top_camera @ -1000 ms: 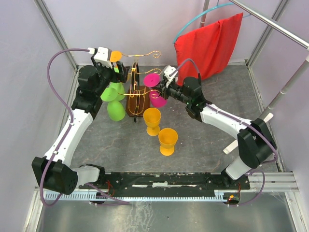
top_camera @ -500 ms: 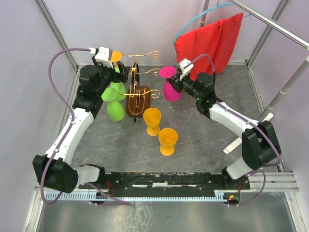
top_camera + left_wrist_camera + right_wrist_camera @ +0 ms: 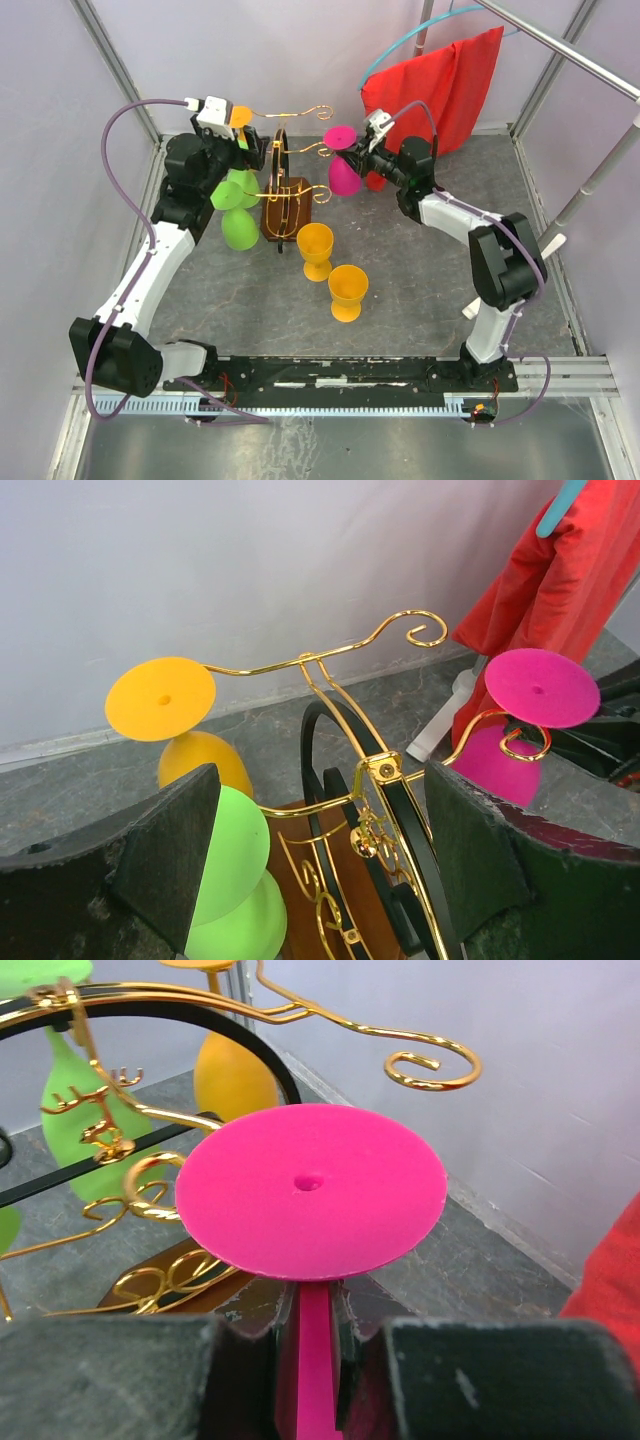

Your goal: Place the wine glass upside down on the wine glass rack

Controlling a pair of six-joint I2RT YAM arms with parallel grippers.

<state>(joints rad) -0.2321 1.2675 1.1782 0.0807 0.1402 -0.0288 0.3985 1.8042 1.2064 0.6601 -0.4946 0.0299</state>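
Magenta wine glass [image 3: 310,1190], turned upside down with its round foot uppermost, sits clamped by the stem in the right end effector [image 3: 305,1370], whose two fingers press in from either side. In the overhead view the glass hangs right of centre in the upper frame, just beside the wine glass rack [image 3: 285,205] and close to the curled tip of one gold scroll arm; whether glass and wire touch cannot be told. The left end effector [image 3: 320,850] hovers at the rack's upper left with its fingers spread wide apart, gripping nothing, the rack's gold wire and black ring showing between them. An orange glass [image 3: 160,698] hangs inverted from the top arm on that side, and two green glasses [image 3: 238,228] hang bowl-down beneath it. Two yellow-orange glasses [image 3: 348,288] stand upright on the grey surface [image 3: 420,290] below the rack, near frame centre. A red cloth [image 3: 440,90] drapes from a teal hanger at upper right.
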